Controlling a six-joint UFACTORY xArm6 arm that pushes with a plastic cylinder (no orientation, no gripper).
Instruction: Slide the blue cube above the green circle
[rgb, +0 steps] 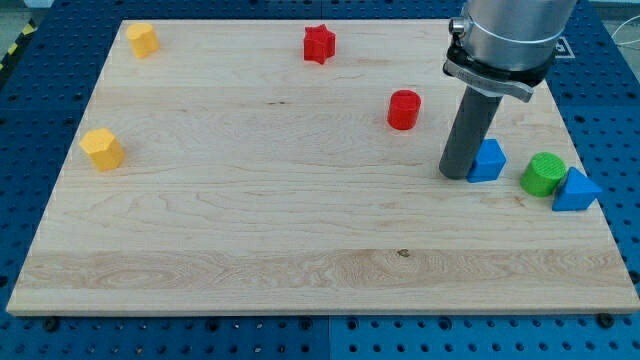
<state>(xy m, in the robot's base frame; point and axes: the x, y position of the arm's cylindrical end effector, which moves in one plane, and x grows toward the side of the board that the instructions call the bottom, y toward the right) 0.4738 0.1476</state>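
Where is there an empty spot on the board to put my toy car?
The widest bare wood runs along the view's bottom edge and the middle, between the yellow block and the red cylinder. It is crowded at the view's right: my tip sits against the blue cube, with the green circle and another blue block close by.

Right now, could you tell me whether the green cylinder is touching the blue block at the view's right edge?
Touching, as far as the camera view shows: the green cylinder and the blue block at the right overlap with no board visible between them.
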